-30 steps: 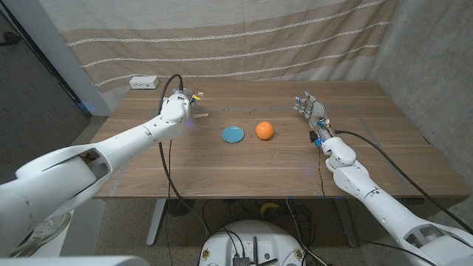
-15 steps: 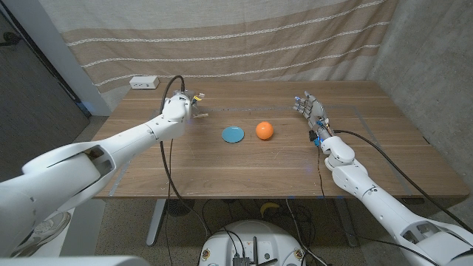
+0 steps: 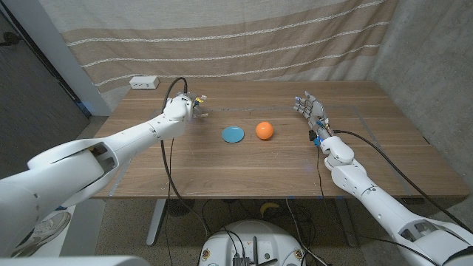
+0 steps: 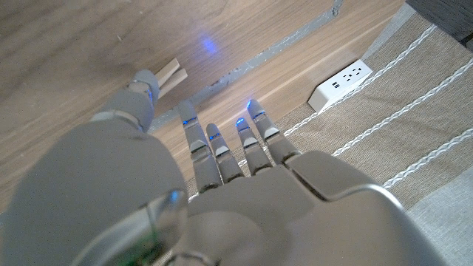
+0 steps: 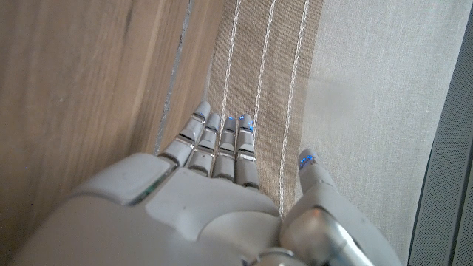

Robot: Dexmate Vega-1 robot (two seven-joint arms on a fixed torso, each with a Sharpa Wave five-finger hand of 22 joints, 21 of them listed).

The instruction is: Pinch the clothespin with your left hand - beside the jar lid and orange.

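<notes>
A small wooden clothespin (image 4: pixel 171 73) lies on the table, left of the blue jar lid (image 3: pixel 233 134) and the orange (image 3: pixel 264 130). My left hand (image 3: pixel 182 106) hovers right at the clothespin (image 3: pixel 201 113). In the left wrist view its fingers (image 4: pixel 222 151) stretch out apart, and the thumb tip covers one end of the pin without gripping it. My right hand (image 3: pixel 311 110) stands at the table's right side, fingers spread and pointing level toward the back, holding nothing.
A white power strip (image 3: pixel 144 83) sits at the back left corner of the table (image 3: pixel 244 170), also seen from the left wrist (image 4: pixel 341 81). A striped curtain (image 3: pixel 222 37) hangs behind. Black cables run over the table along both arms.
My left hand has shifted slightly right and down, closer to the clothespin. The right hand, lid and orange have not moved.
</notes>
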